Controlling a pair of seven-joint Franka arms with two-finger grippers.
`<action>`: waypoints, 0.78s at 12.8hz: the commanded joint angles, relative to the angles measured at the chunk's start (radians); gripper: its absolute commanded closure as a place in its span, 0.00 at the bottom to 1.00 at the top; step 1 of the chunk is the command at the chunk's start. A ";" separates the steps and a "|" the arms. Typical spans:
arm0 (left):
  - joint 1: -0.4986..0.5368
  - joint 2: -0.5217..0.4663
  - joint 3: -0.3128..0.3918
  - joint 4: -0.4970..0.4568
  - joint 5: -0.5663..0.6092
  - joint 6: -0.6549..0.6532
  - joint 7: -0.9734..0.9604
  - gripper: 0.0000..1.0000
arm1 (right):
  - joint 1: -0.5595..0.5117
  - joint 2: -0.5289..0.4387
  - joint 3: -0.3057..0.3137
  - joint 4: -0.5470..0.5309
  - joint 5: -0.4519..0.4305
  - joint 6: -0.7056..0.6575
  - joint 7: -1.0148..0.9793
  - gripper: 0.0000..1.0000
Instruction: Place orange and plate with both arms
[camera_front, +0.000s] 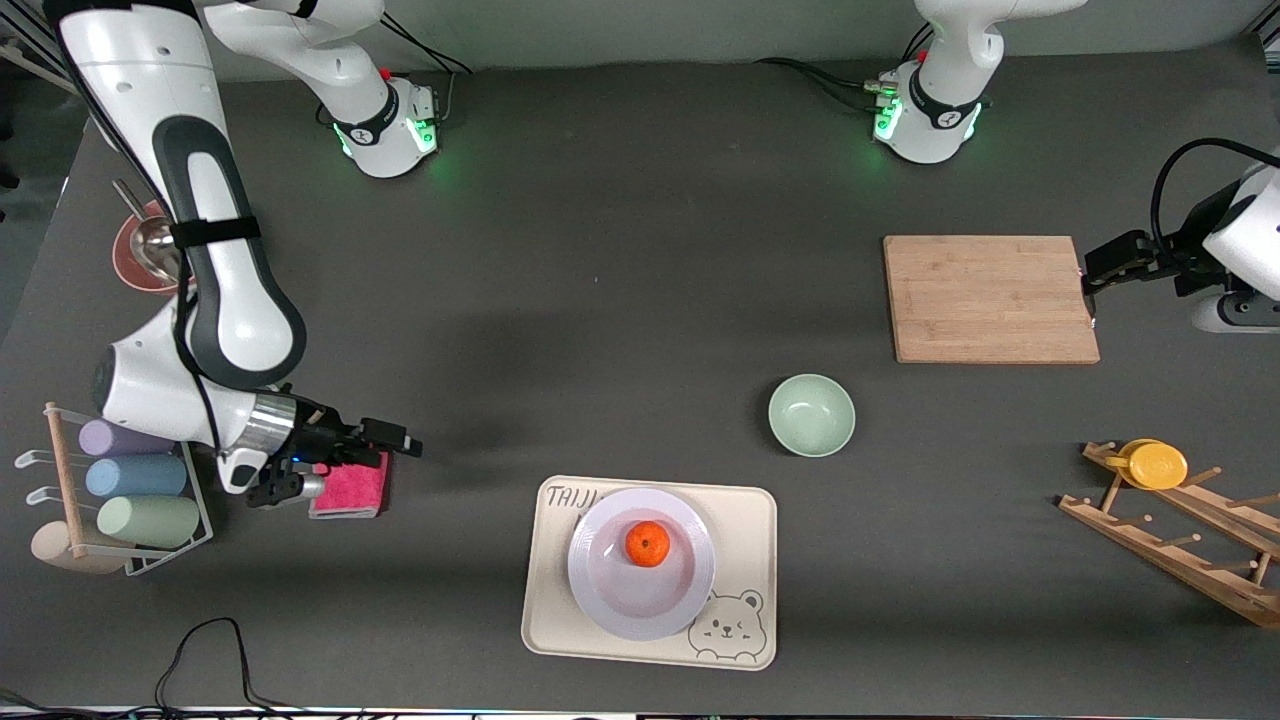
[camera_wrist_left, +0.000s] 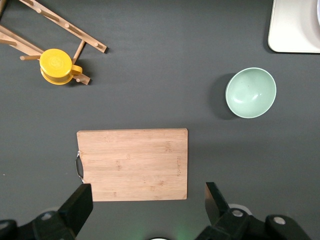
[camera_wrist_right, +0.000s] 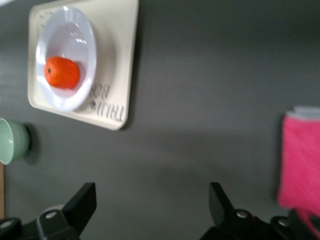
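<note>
- Orange in colour, the orange (camera_front: 647, 544) sits in the middle of the plate (camera_front: 640, 600), touched by neither gripper; the right wrist view shows it the same way (camera_wrist_right: 62, 72).
- Glossy white with a faint lilac cast, the plate rests on the cream tray (camera_front: 745, 520), which carries a bear drawing at one corner and lies near the middle of the desk's edge closest to the front camera.
- The right gripper (camera_front: 385, 445) hangs low near the desk edge at the right arm's end, over the dark surface just beside the pink sponge (camera_front: 350, 487); its fingers (camera_wrist_right: 82, 204) are spread apart and hold nothing.
- The left gripper (camera_front: 1088, 290) is up at the desk edge at the left arm's end, over the handle end of the wooden cutting board (camera_front: 990, 298); its fingers (camera_wrist_left: 80, 205) are likewise parted and empty.
- Between the cutting board and the tray stands the pale green bowl (camera_front: 811, 414), apart from both.
- A wooden rack (camera_front: 1180, 540) lies near the corner at the left arm's end closest to the front camera, with a small yellow mug (camera_front: 1155, 464) resting on it.
- At the right arm's end, a wire rack (camera_front: 130, 490) holds pastel cups lying on their sides, and a red dish (camera_front: 140, 262) with a metal spoon sits farther from the front camera, partly hidden by the right arm.
</note>
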 joint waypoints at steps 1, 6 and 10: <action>-0.014 -0.003 0.013 0.007 -0.010 -0.013 0.003 0.00 | 0.016 -0.083 -0.035 -0.017 -0.181 -0.090 0.083 0.00; -0.014 -0.004 0.013 0.007 -0.010 -0.015 0.002 0.00 | 0.066 -0.175 -0.112 0.044 -0.456 -0.224 0.233 0.00; -0.014 -0.004 0.013 0.007 -0.010 -0.015 0.002 0.00 | 0.137 -0.287 -0.143 0.089 -0.547 -0.345 0.362 0.00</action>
